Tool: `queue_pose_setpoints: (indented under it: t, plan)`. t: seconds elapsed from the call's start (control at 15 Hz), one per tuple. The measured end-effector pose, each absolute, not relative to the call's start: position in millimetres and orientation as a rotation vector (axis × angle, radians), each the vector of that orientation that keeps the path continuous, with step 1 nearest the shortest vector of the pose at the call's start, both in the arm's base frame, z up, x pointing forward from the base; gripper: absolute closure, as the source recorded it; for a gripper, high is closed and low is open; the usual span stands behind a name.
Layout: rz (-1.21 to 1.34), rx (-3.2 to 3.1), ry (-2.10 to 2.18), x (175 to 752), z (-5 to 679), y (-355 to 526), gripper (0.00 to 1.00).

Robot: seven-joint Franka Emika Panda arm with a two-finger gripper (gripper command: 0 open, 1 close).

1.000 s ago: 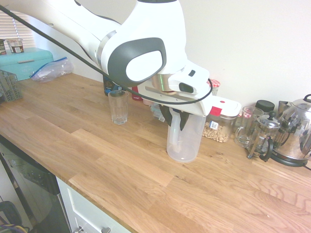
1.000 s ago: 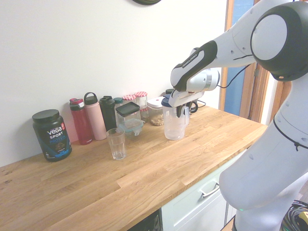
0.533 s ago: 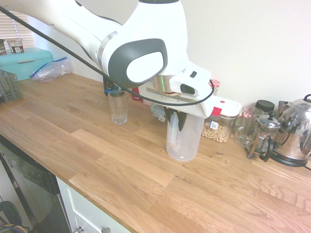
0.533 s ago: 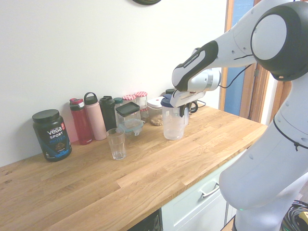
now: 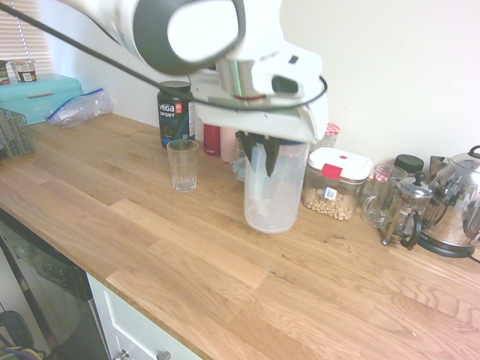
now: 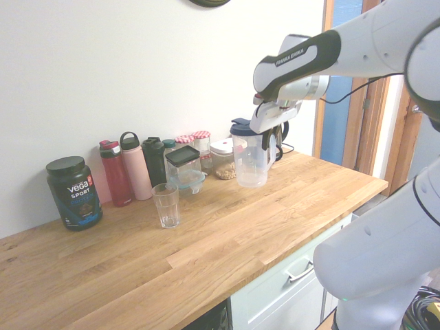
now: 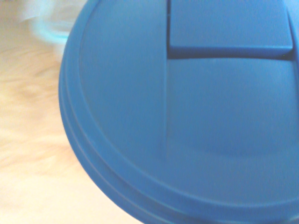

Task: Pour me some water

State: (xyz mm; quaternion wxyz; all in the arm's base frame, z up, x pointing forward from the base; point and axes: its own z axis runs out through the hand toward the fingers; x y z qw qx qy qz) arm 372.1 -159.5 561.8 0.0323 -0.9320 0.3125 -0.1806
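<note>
A translucent plastic pitcher (image 5: 271,191) (image 6: 252,161) with a blue lid (image 7: 187,116) hangs upright just above the wooden counter (image 5: 187,262). My gripper (image 5: 268,152) (image 6: 270,135) is shut on its handle from above. How much water it holds is hard to make out. An empty clear drinking glass (image 5: 182,165) (image 6: 166,205) stands on the counter, apart from the pitcher, on the side toward the black tub. The lid fills the wrist view.
Along the wall stand a black protein tub (image 5: 175,112) (image 6: 74,192), several drink bottles (image 6: 130,168), jars, and a lidded container of nuts (image 5: 335,184). A French press (image 5: 405,214) and a kettle (image 5: 454,202) sit further along. A teal box (image 5: 37,94) is at the far end.
The fingers have shut on the pitcher's handle, and the arm has risen, lifting the pitcher off the counter and a little toward the glass.
</note>
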Motion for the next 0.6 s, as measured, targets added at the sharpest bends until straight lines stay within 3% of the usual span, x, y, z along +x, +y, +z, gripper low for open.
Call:
queue_pose_setpoints:
  t: [0.6]
  plan:
    - [-0.178, -3.319, 0.372, 408, 582, 4, 1.0]
